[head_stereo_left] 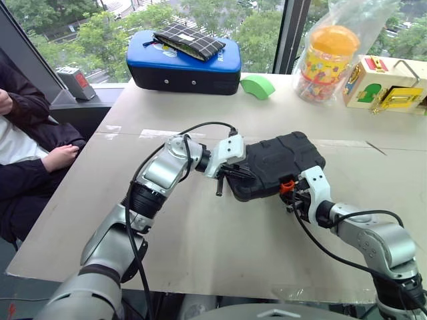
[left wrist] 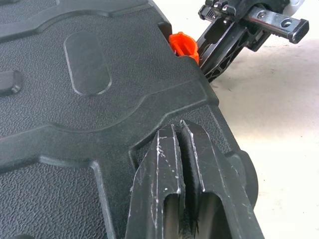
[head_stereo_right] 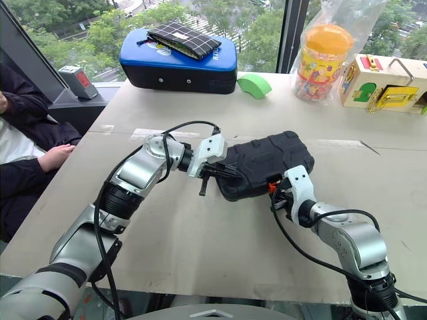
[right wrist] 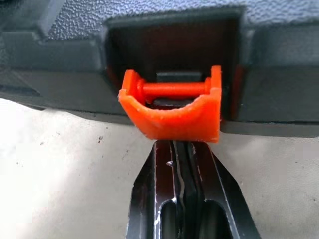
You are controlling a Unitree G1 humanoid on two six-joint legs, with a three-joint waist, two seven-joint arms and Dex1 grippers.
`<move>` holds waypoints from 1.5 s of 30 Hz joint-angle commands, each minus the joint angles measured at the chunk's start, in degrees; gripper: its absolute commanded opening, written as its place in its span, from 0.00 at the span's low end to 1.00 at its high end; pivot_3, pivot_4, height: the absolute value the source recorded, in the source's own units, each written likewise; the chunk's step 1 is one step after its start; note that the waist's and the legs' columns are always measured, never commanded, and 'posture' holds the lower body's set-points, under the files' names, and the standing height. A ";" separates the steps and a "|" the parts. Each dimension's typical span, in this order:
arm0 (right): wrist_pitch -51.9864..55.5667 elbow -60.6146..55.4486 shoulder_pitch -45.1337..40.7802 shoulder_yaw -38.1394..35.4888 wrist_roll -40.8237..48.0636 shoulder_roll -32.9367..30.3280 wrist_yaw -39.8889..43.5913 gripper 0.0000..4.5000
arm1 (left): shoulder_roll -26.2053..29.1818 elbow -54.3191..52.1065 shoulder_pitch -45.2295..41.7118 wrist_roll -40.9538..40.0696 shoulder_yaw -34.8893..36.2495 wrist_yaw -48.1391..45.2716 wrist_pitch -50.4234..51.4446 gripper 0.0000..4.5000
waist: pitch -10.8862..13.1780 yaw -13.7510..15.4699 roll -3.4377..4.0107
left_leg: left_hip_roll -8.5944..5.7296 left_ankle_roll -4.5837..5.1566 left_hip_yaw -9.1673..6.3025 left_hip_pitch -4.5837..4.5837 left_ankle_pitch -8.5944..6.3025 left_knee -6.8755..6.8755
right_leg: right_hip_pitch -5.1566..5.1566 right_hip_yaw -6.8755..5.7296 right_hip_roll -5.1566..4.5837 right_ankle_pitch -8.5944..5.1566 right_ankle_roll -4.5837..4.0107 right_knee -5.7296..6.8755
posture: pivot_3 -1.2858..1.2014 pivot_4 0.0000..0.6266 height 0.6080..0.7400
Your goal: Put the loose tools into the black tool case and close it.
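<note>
The black tool case point(head_stereo_left: 277, 163) lies closed mid-counter point(head_stereo_left: 200, 233); clenched left hand point(left wrist: 180, 149) presses its lid, clenched right hand point(right wrist: 183, 149) touches the orange latch point(right wrist: 172, 107). Blue-topped case point(head_stereo_left: 183, 63) at eleven o'clock.

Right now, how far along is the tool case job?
Done: the black tool case lies lid-up on the table, with no loose tools in sight. In hand: the left gripper, jaws shut, presses its lid, and the right gripper, jaws shut, sits under the orange latch. Left: snapping that latch shut.

Left gripper point(left wrist: 180, 130), fingers pressed together, is resting on the closed black tool case point(left wrist: 75, 99) lid. Orange latch point(left wrist: 183, 44) is sitting upper centre, right gripper point(left wrist: 234, 37) touching it.
</note>
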 commanded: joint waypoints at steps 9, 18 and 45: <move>1.96 -13.17 6.04 -2.46 4.49 -4.93 3.12 0.00 | 0.69 0.91 4.09 4.50 -2.73 1.08 3.11 0.03 | -0.04 -0.35 0.05 | -0.01 0.01 -0.13 -0.07 0.00 -0.05 | -0.01 -0.10 -0.15 -0.01 -0.01 -0.04 | 0.52 0.24 1.00; -3.77 -15.67 7.58 -8.67 8.28 0.61 1.92 0.00 | 0.78 1.11 4.45 4.53 -2.76 1.18 3.13 0.03 | -0.08 -0.32 0.02 | -0.04 0.01 -0.18 -0.08 0.00 -0.04 | 0.01 -0.13 -0.20 -0.09 0.15 -0.05 | 0.52 0.24 1.00; -14.09 -8.97 6.67 -8.00 8.92 4.41 0.27 0.00 | 1.31 -2.73 5.36 4.05 -2.65 1.71 6.31 0.03 | -0.23 -0.34 0.04 | -0.03 0.01 -0.20 -0.10 0.00 -0.06 | -0.01 -0.15 -0.23 -0.08 0.09 -0.08 | 0.52 0.24 1.00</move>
